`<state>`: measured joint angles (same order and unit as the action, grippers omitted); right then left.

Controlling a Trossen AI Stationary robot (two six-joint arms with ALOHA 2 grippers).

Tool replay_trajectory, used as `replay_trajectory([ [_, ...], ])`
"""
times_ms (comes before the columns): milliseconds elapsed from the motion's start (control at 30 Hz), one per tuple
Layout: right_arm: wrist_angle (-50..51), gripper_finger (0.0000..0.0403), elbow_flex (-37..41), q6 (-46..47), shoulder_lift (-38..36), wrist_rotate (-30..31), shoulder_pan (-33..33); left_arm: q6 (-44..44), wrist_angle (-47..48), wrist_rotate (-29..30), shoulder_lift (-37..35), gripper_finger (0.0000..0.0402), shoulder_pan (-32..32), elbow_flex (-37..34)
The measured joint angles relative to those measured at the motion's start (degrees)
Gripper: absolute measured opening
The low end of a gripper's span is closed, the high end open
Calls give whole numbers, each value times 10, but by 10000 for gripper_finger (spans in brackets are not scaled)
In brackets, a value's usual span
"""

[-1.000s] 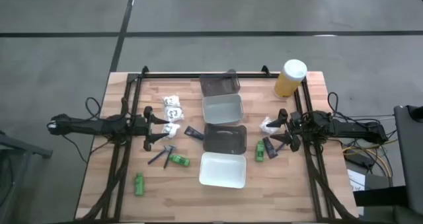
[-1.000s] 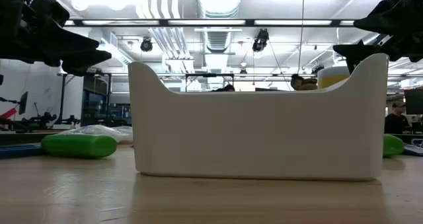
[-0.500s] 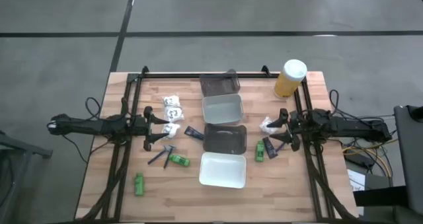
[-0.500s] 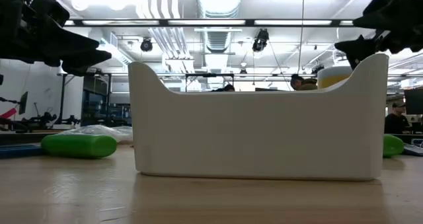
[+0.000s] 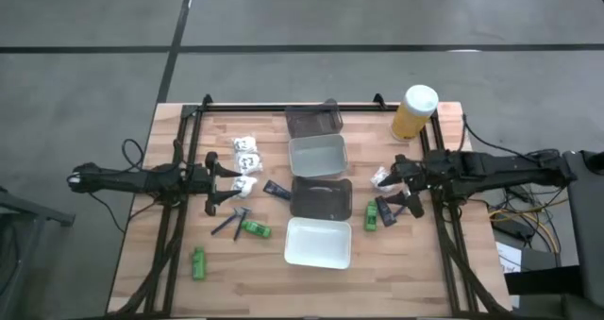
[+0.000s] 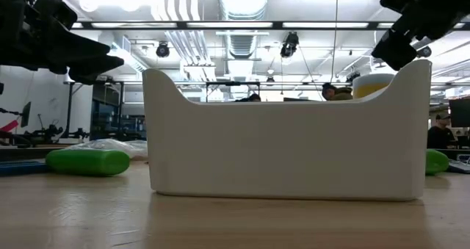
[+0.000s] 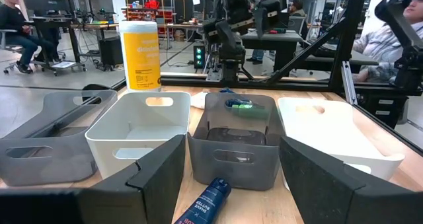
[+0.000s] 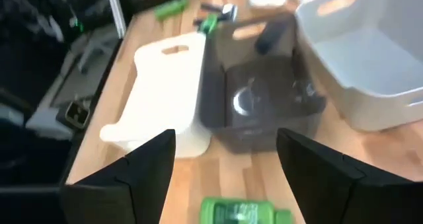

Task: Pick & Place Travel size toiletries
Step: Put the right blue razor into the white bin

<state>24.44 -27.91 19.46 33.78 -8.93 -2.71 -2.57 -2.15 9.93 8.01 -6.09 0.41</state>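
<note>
Robotics lab workspace.
Exposed ceiling ducts (image 6: 242, 14), strip lights, benches with equipment, seated person (image 7: 16, 26) at ten o'clock.

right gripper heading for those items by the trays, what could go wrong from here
The right gripper, open, hangs over a tight cluster: a white packet, a dark stick and a green bottle. It may nudge or catch two together. The bottle lies close to the dark grey tray, so a finger could bump its wall.

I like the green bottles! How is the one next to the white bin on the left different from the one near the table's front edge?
The green bottle by the white bin lies slantwise, touching dark razor sticks. The green bottle near the front edge lies alone and points front to back. Both are small, bright green, and lying flat.
</note>
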Motion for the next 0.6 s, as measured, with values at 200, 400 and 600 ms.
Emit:
replay_trajectory([
  [200, 45, 236, -47, 15, 80, -1, -45, 0, 0, 0, 0, 250, 0, 0],
  [400, 57, 228, -52, 73, 130, -1, -78, 0, 0, 0, 0, 250, 0, 0],
  [600, 135, 238, -50, 105, 153, -6, -91, 0, 0, 0, 0, 250, 0, 0],
])
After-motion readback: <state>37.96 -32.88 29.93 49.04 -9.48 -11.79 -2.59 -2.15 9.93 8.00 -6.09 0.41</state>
